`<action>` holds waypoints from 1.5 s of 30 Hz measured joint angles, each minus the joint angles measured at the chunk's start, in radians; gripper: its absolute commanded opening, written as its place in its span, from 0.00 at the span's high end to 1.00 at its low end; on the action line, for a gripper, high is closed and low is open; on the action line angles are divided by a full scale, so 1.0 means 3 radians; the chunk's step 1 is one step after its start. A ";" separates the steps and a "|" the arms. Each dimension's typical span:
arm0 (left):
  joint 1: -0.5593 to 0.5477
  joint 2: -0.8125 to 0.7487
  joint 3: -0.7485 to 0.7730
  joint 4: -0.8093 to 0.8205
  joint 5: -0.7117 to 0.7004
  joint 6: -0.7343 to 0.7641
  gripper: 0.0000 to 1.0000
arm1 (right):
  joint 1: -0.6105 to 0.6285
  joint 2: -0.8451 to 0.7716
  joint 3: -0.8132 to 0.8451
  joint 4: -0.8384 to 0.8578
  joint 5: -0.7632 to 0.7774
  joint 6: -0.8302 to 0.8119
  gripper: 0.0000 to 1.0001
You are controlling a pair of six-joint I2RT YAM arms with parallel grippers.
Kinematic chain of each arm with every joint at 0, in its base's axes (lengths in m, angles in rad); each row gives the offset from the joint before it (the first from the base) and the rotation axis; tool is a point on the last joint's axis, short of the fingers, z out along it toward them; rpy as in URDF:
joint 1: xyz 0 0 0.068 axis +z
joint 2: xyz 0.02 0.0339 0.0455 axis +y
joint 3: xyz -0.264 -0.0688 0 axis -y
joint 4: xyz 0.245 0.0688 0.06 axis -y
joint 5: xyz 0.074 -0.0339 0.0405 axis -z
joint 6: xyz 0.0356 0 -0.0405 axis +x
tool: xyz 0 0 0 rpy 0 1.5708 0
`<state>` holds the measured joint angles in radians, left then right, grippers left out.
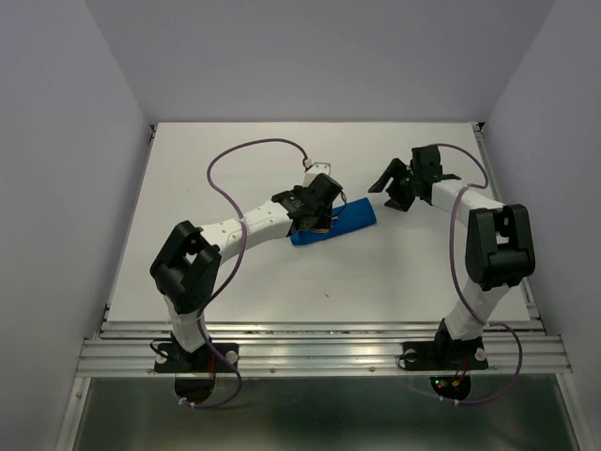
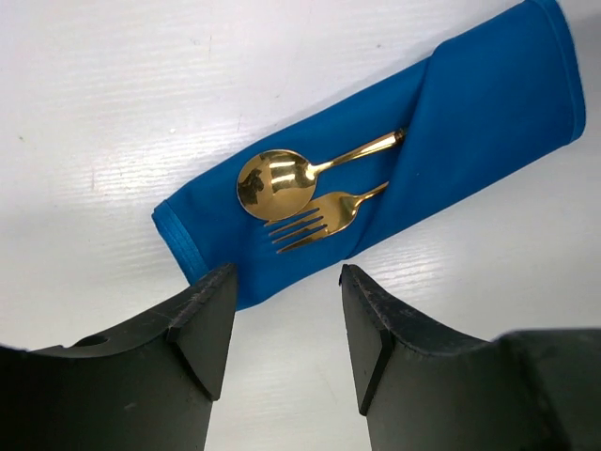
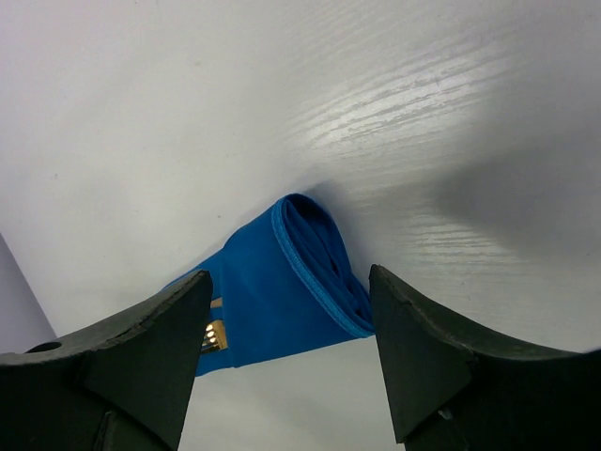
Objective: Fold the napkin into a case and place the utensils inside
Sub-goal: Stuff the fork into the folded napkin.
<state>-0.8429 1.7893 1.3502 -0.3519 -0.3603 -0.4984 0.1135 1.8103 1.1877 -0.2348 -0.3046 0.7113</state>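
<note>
The blue case (image 2: 488, 103) lies in the middle of the table (image 1: 225, 160), spoon (image 2: 274, 183) and fork (image 2: 319, 222) tucked into its pocket with gold heads out. Only the left wrist view shows this; the right wrist view sees its rolled end. The left gripper (image 2: 288, 282) hangs over it, jaws apart, gripping nothing. The right gripper (image 3: 291, 282), wide open, holds nothing.

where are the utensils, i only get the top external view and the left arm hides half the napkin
observer: The left wrist view shows the spoon and fork lying side by side, heads out, handles tucked under the case's diagonal fold.
operator: left gripper holding anything
observer: No, the left gripper is open and empty, by the case's long edge.
operator: and the right one
observer: The right gripper is open and empty too, facing the case's folded end.
</note>
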 measured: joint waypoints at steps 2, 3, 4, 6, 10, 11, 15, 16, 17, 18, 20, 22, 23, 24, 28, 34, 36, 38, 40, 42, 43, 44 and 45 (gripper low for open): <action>0.0000 -0.0023 0.0001 0.0053 -0.0003 0.0011 0.42 | 0.0000 -0.0052 0.0014 -0.0013 0.0033 -0.0023 0.27; 0.0001 -0.0015 0.0001 0.0083 0.0001 0.0025 0.42 | 0.0000 -0.0062 0.0023 -0.0019 0.0033 -0.0032 0.27; 0.0001 -0.0006 0.0001 0.0092 0.0004 0.0033 0.43 | 0.0000 -0.0062 0.0032 -0.0020 0.0033 -0.0045 0.27; 0.0014 0.0067 0.0024 0.0109 0.0009 0.0047 0.43 | 0.0000 -0.0062 0.0032 -0.0038 0.0033 -0.0060 0.27; 0.0083 0.0207 0.0037 0.0153 0.0094 0.0051 0.43 | 0.0000 -0.0064 0.0024 -0.0078 0.0037 -0.0108 0.27; 0.0102 0.0223 0.0036 0.0156 0.0108 0.0051 0.43 | 0.0000 -0.0069 0.0019 -0.0080 0.0039 -0.0120 0.27; 0.0205 0.0251 -0.0003 0.0239 0.0168 0.0051 0.43 | 0.0000 -0.0117 -0.0047 -0.0109 0.0050 -0.0144 0.27; 0.0234 0.0252 -0.0018 0.0267 0.0195 0.0051 0.43 | 0.0000 -0.0118 -0.0048 -0.0114 0.0055 -0.0146 0.27; 0.0248 0.0252 -0.0034 0.0294 0.0210 0.0051 0.43 | 0.0000 -0.0118 -0.0048 -0.0114 0.0056 -0.0151 0.27; 0.0267 0.0252 -0.0053 0.0323 0.0231 0.0051 0.43 | 0.0000 -0.0118 -0.0048 -0.0116 0.0056 -0.0153 0.27; 0.0295 0.0254 -0.0098 0.0384 0.0317 0.0051 0.44 | 0.0000 -0.0118 -0.0048 -0.0116 0.0056 -0.0155 0.27; 0.0309 0.0264 -0.0112 0.0425 0.0413 0.0048 0.44 | 0.0000 -0.0118 -0.0048 -0.0118 0.0055 -0.0164 0.27; 0.0314 0.0280 -0.0112 0.0456 0.0465 0.0045 0.44 | 0.0000 -0.0118 -0.0048 -0.0118 0.0055 -0.0167 0.27; 0.0320 0.0290 -0.0112 0.0477 0.0498 0.0038 0.44 | 0.0000 -0.0118 -0.0048 -0.0118 0.0055 -0.0168 0.27; 0.0327 0.0354 -0.0112 0.0502 0.0585 0.0013 0.44 | 0.0000 -0.0118 -0.0048 -0.0120 0.0053 -0.0175 0.27; 0.0328 0.0450 -0.0112 0.0474 0.0584 -0.0015 0.43 | 0.0000 -0.0118 -0.0048 -0.0120 0.0050 -0.0177 0.27; 0.0328 0.0456 -0.0112 0.0478 0.0582 -0.0025 0.43 | 0.0000 -0.0118 -0.0048 -0.0120 0.0045 -0.0177 0.27; 0.0328 0.0467 -0.0112 0.0487 0.0576 -0.0025 0.43 | 0.0000 -0.0118 -0.0048 -0.0121 0.0033 -0.0177 0.27; 0.0328 0.0490 -0.0112 0.0488 0.0571 -0.0024 0.43 | 0.0000 -0.0118 -0.0048 -0.0120 0.0029 -0.0177 0.27; 0.0328 0.0511 -0.0108 0.0490 0.0559 -0.0022 0.43 | 0.0000 -0.0118 -0.0048 -0.0121 0.0029 -0.0177 0.27; 0.0328 0.0524 -0.0104 0.0490 0.0554 -0.0022 0.43 | 0.0000 -0.0118 -0.0048 -0.0121 0.0029 -0.0178 0.27; 0.0328 0.0528 -0.0103 0.0490 0.0549 -0.0022 0.44 | 0.0000 -0.0118 -0.0048 -0.0121 0.0029 -0.0178 0.27; 0.0328 0.0528 -0.0100 0.0490 0.0548 -0.0022 0.44 | 0.0000 -0.0118 -0.0051 -0.0120 0.0029 -0.0178 0.27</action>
<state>-0.7444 1.9476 1.3201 -0.2050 -0.1959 -0.5049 0.1135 1.7748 1.1725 -0.2707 -0.2958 0.6579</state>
